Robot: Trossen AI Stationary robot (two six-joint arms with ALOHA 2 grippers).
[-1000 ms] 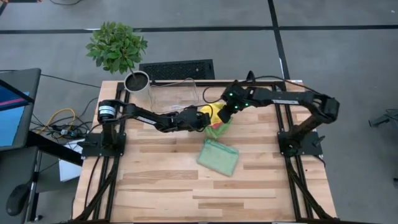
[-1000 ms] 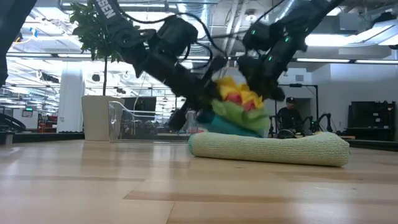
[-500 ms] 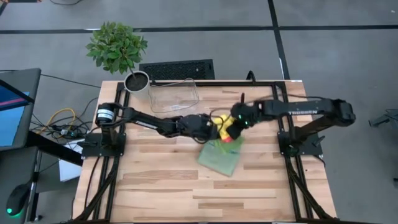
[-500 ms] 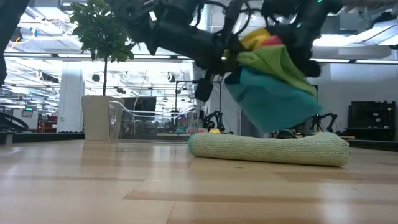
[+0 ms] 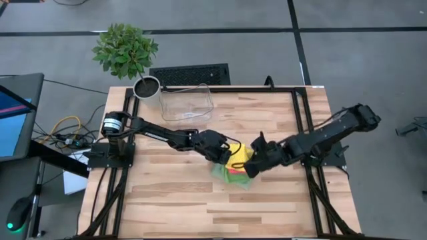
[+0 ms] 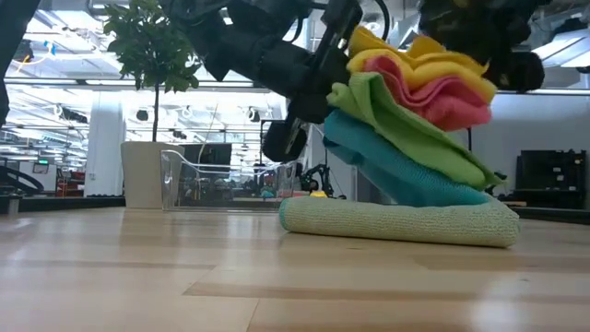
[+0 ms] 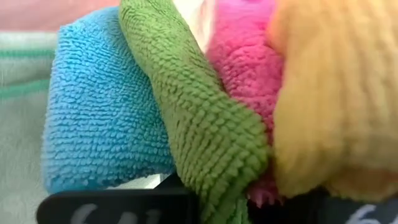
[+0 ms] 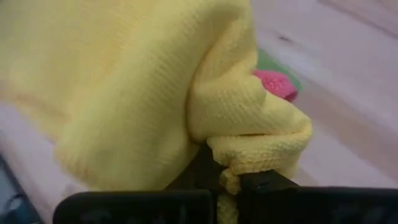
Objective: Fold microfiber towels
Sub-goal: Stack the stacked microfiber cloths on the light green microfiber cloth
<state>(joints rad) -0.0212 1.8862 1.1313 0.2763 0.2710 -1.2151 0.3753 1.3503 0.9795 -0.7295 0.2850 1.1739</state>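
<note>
In the high view, both arms meet just below the centre of the frame. The left gripper [image 5: 223, 152] comes in from the left and the right gripper [image 5: 252, 165] from the right, and between them sits a small stack of towels [image 5: 235, 160].

The low view shows the stack lifted at an angle in the upper middle of the frame: a yellow towel [image 6: 433, 60] on top, then pink [image 6: 442, 97], bright green [image 6: 406, 129] and blue [image 6: 396, 171]. The blue towel's lower end touches a folded sage towel [image 6: 396, 221], which lies flat on the table [image 6: 138, 277] right of centre.

The left wrist view has the left gripper clamped on the stack's edge, with blue [image 7: 102, 106], green [image 7: 205, 124], pink [image 7: 242, 68] and yellow [image 7: 336, 93] layers side by side. In the right wrist view the right gripper is pinched on a fold of the yellow towel [image 8: 124, 87], with a bit of pink [image 8: 273, 84] behind it.

A clear bin [image 5: 187, 103] and a potted plant [image 5: 127, 53] stand in the upper left of the high view, well apart from the towels.
</note>
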